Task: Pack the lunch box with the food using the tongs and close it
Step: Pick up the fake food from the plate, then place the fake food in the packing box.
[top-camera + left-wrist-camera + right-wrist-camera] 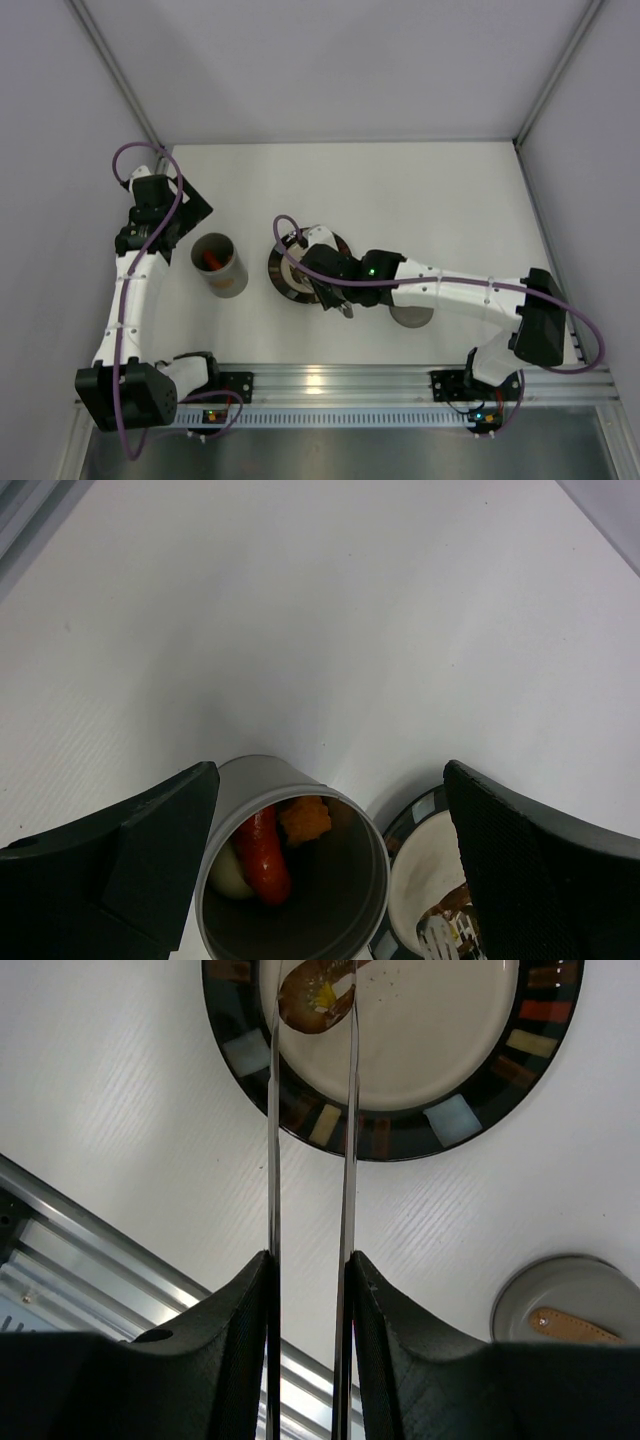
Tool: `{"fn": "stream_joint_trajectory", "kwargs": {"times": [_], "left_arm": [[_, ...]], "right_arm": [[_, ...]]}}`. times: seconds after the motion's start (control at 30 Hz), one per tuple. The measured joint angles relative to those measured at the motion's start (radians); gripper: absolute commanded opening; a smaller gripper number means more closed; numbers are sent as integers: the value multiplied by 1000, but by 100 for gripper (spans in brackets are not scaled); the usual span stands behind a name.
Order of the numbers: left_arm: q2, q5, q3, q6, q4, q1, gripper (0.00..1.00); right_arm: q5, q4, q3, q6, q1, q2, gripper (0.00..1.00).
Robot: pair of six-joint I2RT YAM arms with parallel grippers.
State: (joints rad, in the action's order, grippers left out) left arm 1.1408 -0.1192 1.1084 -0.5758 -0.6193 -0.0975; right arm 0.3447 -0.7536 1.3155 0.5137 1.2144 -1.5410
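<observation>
White tabletop [400,190] carried the plate [400,1135]. The right gripper [310,1260] was clenched on the tongs [273,1160], both slim arms pinned between its fingers. Their long axis ran straight out from the fingers over the plate, the arms flanking a brown food piece [315,1005]. The left gripper [330,770] hung released above the lunch box [345,905], just beside the plate.
</observation>
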Motion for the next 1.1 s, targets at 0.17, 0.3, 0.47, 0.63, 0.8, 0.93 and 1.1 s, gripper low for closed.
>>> {"fn": "stream_joint_trajectory", "kwargs": {"times": [0.17, 0.3, 0.47, 0.63, 0.8, 0.93, 1.1], "left_arm": [[0, 0, 0, 0, 0, 0, 99], [0, 0, 0, 0, 0, 0, 99], [0, 1, 0, 0, 0, 0, 99], [0, 0, 0, 0, 0, 0, 99], [0, 0, 0, 0, 0, 0, 99], [0, 0, 0, 0, 0, 0, 99], [0, 0, 0, 0, 0, 0, 99]], "right_arm": [[11, -14, 34, -20, -4, -3, 22], [28, -44, 120, -47, -9, -9, 22], [39, -56, 276, -88, -11, -28, 22], [14, -58, 409, -129, -13, -66, 22], [-44, -61, 487, -156, -12, -103, 22], [-82, -61, 540, -170, -9, -143, 22], [-118, -61, 581, -177, 1, -199, 22]]}}
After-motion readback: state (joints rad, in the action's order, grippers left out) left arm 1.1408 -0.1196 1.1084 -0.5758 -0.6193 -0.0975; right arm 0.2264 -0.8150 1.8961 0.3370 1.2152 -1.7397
